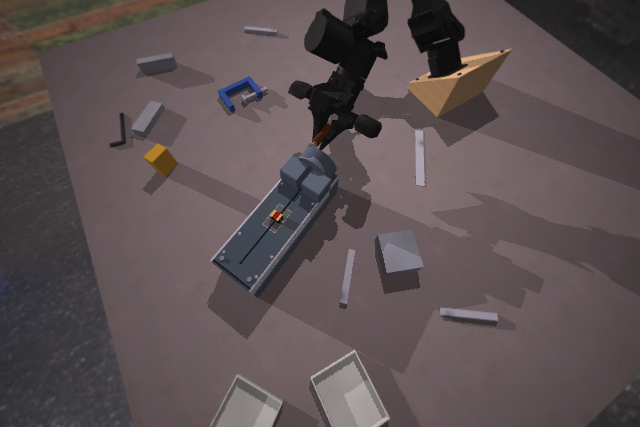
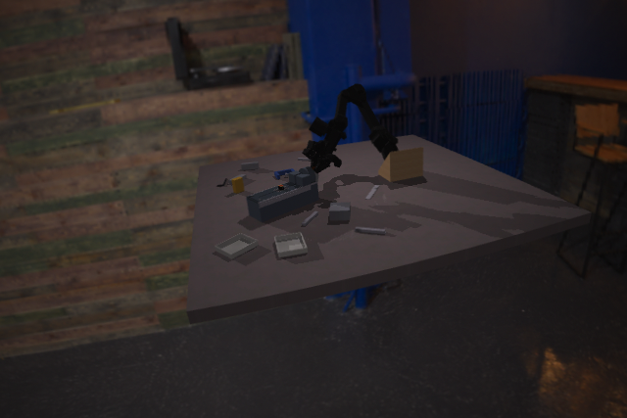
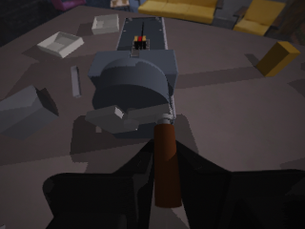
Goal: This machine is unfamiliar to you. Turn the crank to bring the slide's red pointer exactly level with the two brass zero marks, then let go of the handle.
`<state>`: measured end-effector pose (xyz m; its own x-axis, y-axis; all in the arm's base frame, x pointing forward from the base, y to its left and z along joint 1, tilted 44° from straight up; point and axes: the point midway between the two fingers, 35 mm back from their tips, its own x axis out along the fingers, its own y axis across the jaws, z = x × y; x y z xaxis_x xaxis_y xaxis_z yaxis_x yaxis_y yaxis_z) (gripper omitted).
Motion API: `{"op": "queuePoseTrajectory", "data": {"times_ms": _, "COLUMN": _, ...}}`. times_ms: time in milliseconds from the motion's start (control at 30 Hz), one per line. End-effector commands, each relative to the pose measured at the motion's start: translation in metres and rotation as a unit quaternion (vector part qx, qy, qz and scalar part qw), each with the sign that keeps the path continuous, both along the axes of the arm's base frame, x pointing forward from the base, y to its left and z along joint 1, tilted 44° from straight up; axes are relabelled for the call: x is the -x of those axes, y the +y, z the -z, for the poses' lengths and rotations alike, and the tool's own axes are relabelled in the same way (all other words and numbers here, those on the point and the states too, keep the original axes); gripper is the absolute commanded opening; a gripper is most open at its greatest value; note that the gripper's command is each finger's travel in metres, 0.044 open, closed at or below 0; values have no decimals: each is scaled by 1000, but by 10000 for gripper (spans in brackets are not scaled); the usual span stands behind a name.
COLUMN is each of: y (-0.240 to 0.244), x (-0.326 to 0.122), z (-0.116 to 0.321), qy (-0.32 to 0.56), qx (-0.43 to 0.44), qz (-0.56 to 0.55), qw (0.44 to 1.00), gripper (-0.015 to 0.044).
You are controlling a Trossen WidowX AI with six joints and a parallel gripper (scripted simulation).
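Observation:
The machine is a long grey box (image 1: 258, 241) (image 2: 283, 205) (image 3: 131, 81) with a slotted top and a rounded housing (image 1: 317, 159) at its crank end. The red pointer (image 1: 276, 215) (image 3: 140, 39) sits on the slot between the two brass marks and looks about level with them; a small offset cannot be told. The crank's orange-brown handle (image 3: 166, 167) (image 1: 322, 133) points away from the housing, its metal arm beside the housing's end face. My gripper (image 1: 320, 142) (image 3: 162, 142) is shut on the handle, with a black finger on each side of it.
A yellow block (image 1: 160, 159) (image 3: 277, 59) and a blue clamp (image 1: 238, 86) lie to one side of the machine. A grey block (image 1: 399, 251) and several pale bars lie on the other. Two open trays (image 2: 236, 246) (image 2: 290, 245) stand beyond its far end. A wooden wedge (image 1: 460, 83) stands by the arm's base.

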<state>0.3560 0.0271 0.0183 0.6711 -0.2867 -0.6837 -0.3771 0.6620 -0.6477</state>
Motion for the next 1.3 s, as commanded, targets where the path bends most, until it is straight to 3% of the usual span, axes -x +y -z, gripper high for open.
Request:
{"op": "queuePoseTrajectory", "data": {"times_ms": 0, "y": -1, "x": 0, "z": 1, "qy": 0, "qx": 1, "qz": 1, "qw": 1000, "gripper": 0}}
{"op": "queuePoseTrajectory", "data": {"times_ms": 767, "y": 0, "x": 0, "z": 0, "qy": 0, "qx": 0, "qz": 0, "qw": 1000, "gripper": 0}}
{"op": "queuePoseTrajectory", "data": {"times_ms": 1267, "y": 0, "x": 0, "z": 0, "qy": 0, "qx": 0, "qz": 0, "qw": 1000, "gripper": 394}}
